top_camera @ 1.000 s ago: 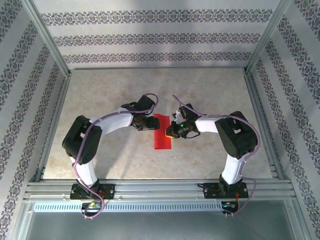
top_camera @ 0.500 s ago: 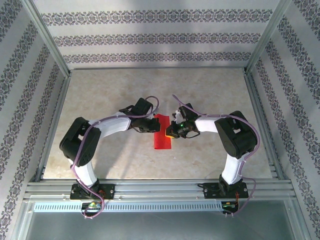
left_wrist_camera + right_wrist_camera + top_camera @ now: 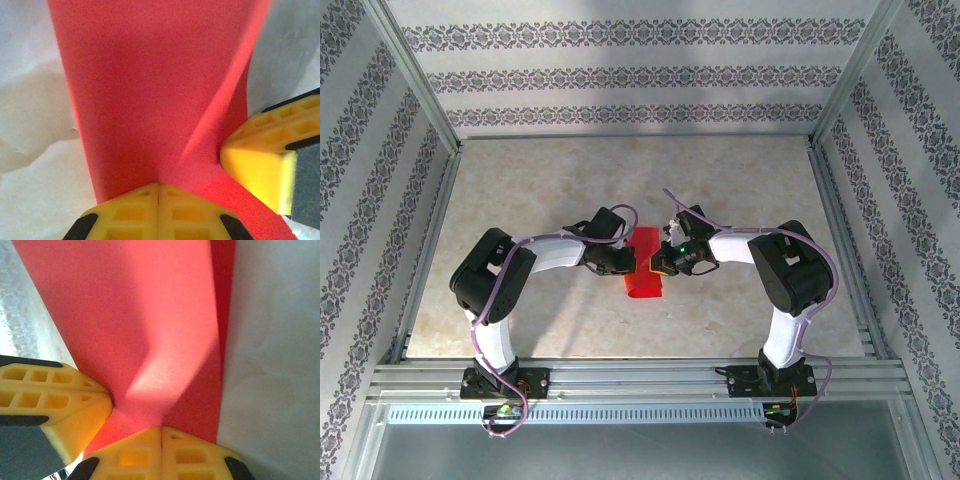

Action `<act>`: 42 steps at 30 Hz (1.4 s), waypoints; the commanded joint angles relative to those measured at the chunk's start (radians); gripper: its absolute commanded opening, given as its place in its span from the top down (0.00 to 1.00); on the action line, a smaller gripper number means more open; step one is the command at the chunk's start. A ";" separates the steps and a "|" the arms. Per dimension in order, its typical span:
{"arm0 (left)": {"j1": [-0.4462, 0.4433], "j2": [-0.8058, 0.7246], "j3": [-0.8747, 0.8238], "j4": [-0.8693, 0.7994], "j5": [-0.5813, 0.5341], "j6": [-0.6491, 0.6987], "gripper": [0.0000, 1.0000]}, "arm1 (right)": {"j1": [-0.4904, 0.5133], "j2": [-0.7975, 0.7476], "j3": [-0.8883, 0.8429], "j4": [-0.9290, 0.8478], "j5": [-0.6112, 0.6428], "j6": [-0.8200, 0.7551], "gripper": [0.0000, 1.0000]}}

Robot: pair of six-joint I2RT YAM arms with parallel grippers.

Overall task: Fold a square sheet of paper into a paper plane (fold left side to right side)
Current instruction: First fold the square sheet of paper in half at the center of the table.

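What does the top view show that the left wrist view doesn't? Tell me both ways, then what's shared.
Top view: both whole arms, left gripper and right gripper meeting at the paper, the patterned walls. Left wrist view: the left gripper's yellow fingers pressed together on the paper's edge, a raised crease running up it. Shared: red paper, pale table.

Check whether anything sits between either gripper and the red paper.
Nothing visible does. The left gripper and the right gripper are each shut on the red paper, from opposite sides. Each wrist view shows the other gripper's yellow fingers pressed close beside the paper, not blocking it.
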 commanded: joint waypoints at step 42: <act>0.018 -0.061 -0.077 0.148 0.076 -0.040 0.99 | 0.010 0.055 -0.033 -0.157 0.184 -0.058 1.00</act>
